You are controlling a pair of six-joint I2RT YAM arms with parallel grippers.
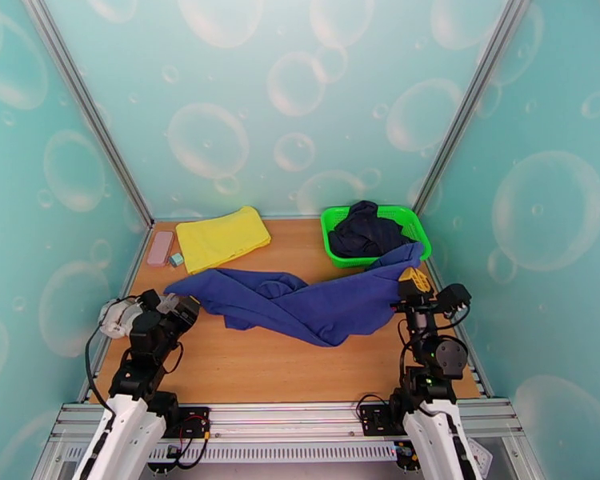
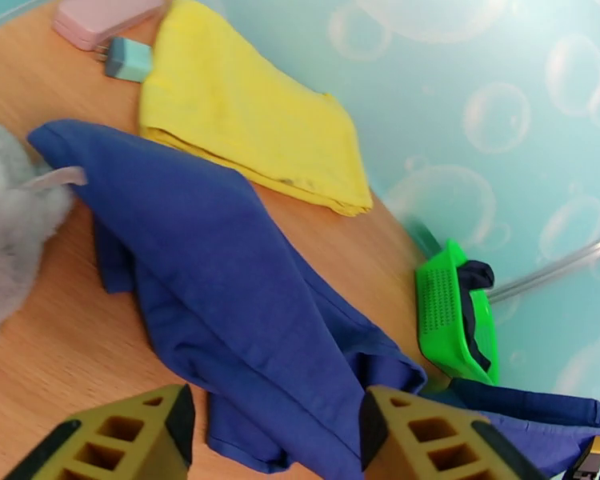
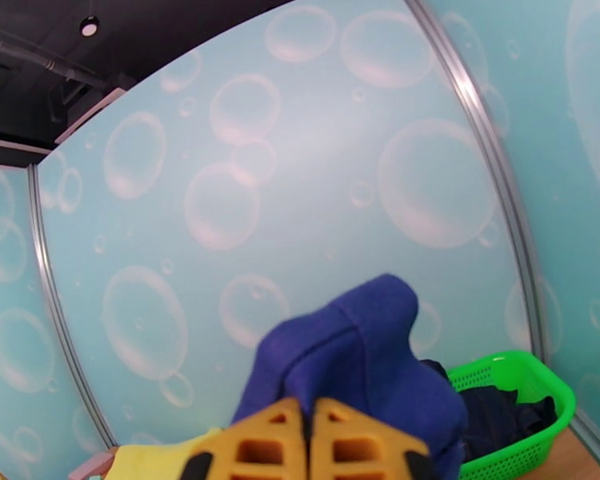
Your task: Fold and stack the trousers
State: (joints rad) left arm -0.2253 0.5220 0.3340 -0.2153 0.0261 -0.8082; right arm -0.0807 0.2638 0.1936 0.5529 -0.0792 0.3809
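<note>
Trousers (image 1: pixel 300 302) sprawl across the middle of the top view, a twisted blue band on the wooden table (image 1: pixel 260 370) running from the left tool (image 1: pixel 172 304) at centre left to the right tool (image 1: pixel 414 279) at centre right. Their right end rises off the table beside the green basket (image 1: pixel 329 234), probably so the cloth can be drawn straight for a fold. A yellow cloth (image 1: pixel 220 238) lies at upper left, apart from them.

From the left wrist, the left tool (image 2: pixel 274 414) stands released, its fingers apart along the bottom edge with nothing between them. The trousers (image 2: pixel 220 274) lie slack on the table beneath.

From the right wrist, the right tool (image 3: pixel 306 430) is clenched on a bunched fold of the trousers (image 3: pixel 356 346), held in the air, with the green basket (image 3: pixel 532 394) at lower right.
</note>
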